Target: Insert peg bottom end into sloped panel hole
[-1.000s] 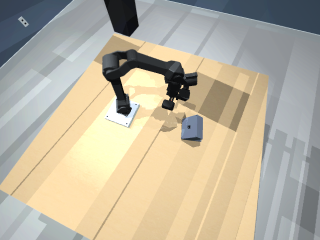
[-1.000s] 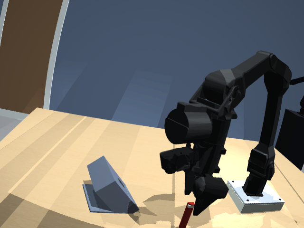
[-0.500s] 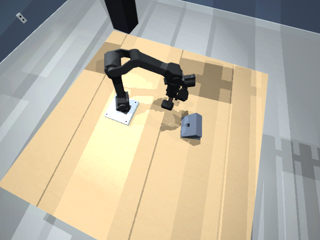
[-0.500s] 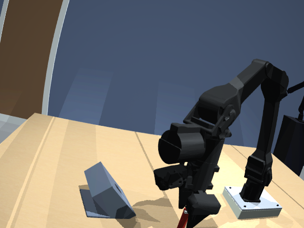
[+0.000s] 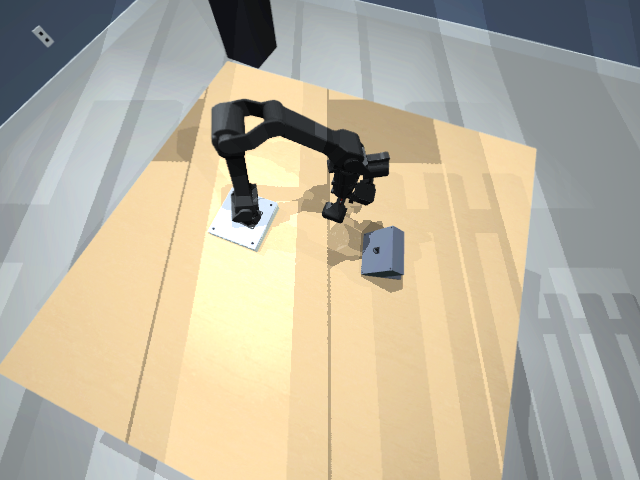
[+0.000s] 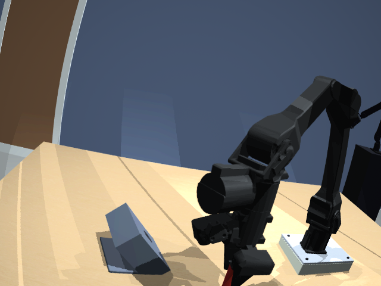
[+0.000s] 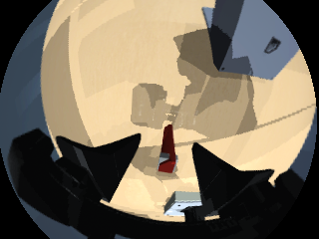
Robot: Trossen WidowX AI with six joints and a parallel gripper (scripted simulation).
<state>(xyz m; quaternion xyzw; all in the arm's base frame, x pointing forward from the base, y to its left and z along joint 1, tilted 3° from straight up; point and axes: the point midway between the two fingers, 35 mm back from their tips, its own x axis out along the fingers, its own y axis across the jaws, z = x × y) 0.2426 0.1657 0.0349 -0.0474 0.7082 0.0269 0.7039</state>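
We are bringing the jaws in around the red peg [image 7: 167, 149], which is standing on the wooden surface [image 5: 258, 330] right between the two dark fingers. The jaws are part-way shut with a gap still showing on each side of the peg, so nothing is gripped yet. We are judging the peg to be a slim, rigid, light stick with smooth sides, likely to tip or slide if nudged off-centre. We are aiming to take it on the upper shaft, leaving its bottom end free. The sloped panel [image 5: 382, 252] with its hole [image 5: 375, 250] is sitting ahead of the jaws and to one side.
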